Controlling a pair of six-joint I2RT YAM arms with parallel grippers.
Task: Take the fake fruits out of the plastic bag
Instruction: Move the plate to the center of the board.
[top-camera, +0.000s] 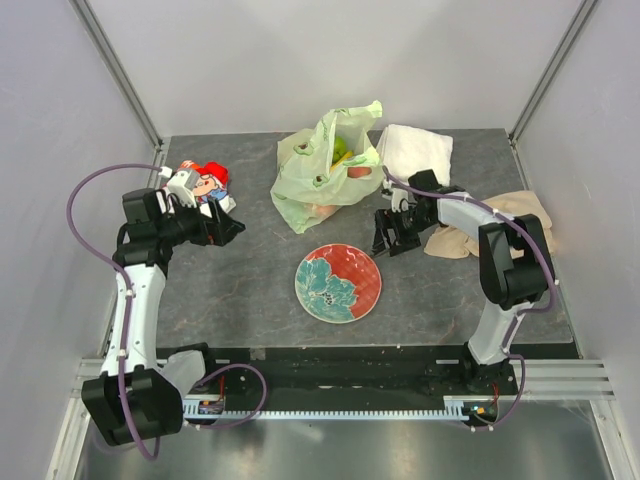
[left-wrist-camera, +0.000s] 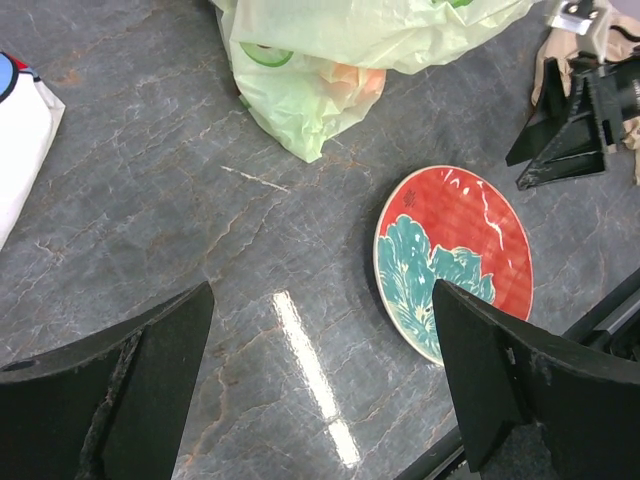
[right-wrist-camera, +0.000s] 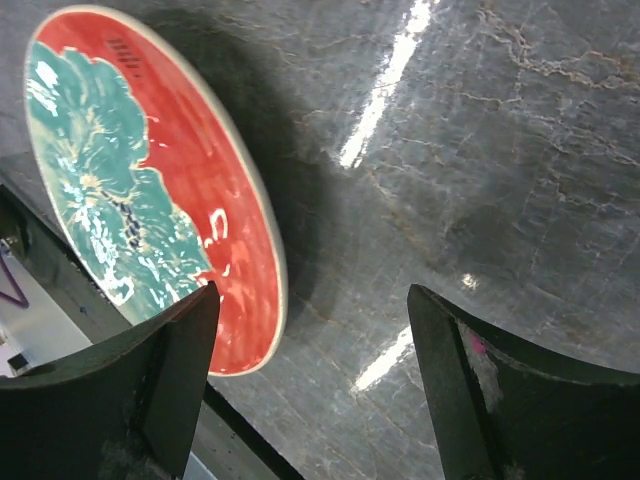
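Worktop (top-camera: 230, 290): grey stone slab filling the centre of the top view. No loose fruit was visible anywhere on it.

Plastic bag (top-camera: 325, 170): it lay crumpled at upper centre of the top view, handle loops pointing to the upper right, mouth partly agape. Neither arm touched it.

Plate (top-camera: 338, 283): it sat at centre frame, just below the bag, with its red-and-teal face bare.

White towel (top-camera: 415, 150): lay right of the bag. The snack packet (top-camera: 205, 182) lay at upper left.

Left fingers (left-wrist-camera: 150, 380): spread wide with nothing between them. They hovered at left of the top view beside the packet, well apart from the bag.

Right fingers (right-wrist-camera: 160, 380): also spread and empty. They sat low over the worktop between plate and towel, near the bag's right edge.

Fake fruits (top-camera: 342, 152): green and orange-pink shapes showed through the film and at the bag's mouth. All that could be seen were inside. The count was not readable.

Progress, judged: extraction had not begun, with no fruit out and the whole bag left to empty. The right arm looked better placed for the first reach into the bag's mouth.
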